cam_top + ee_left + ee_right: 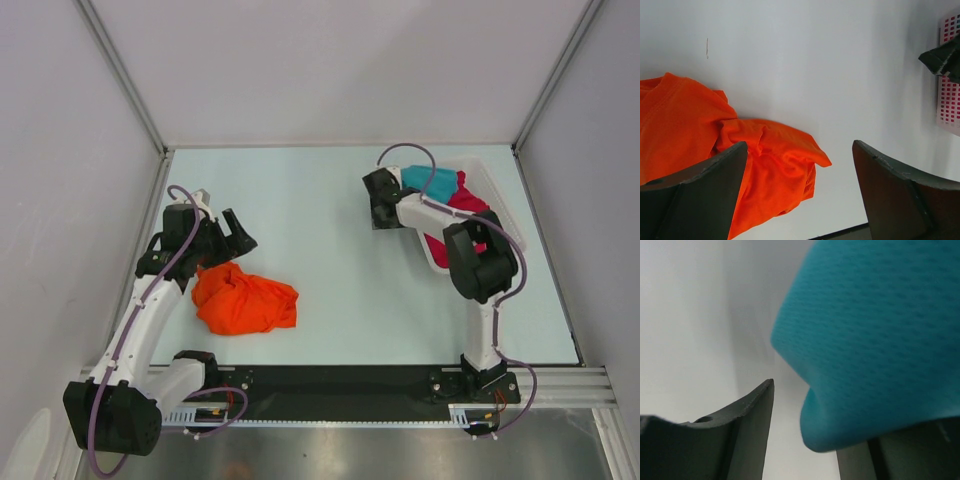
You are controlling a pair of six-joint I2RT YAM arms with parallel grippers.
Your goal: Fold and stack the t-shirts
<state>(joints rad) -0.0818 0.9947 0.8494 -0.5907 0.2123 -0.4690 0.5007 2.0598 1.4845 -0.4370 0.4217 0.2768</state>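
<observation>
Overhead view of a pale bench (340, 290) with two robot arms mounted at its near edge; at the left, the left hand (240, 230) hangs over the bench near the left edge, its fingers (700, 190) spread wide with nothing between them; just on its near side lies the orange t-shirt (243, 300), a crumpled, unfolded heap, a little longer from left to right than from near to far, on the left half of the bench toward the near edge; the left hand is by far the nearer to it, and a reach for it would go down and back toward the arm's own base; the middle of the bench between the arms is bare, likely the room for spreading a shirt flat; at the right, the right arm stretches toward the far right corner, where the right hand (384, 208) meets the teal t-shirt (432, 182); the wrist view shows its fingers (740, 435) apart with a fold of teal cloth between them, draped against one finger with a gap beside the other, so not clamped on it; the teal shirt lies bunched with the magenta t-shirt (467, 198) in a white slotted basket (492, 185) by the right edge, teal on the hand's side, magenta beyond it; freeing the teal one calls for a draw leftward into the open middle; the basket rim may snag it.
</observation>
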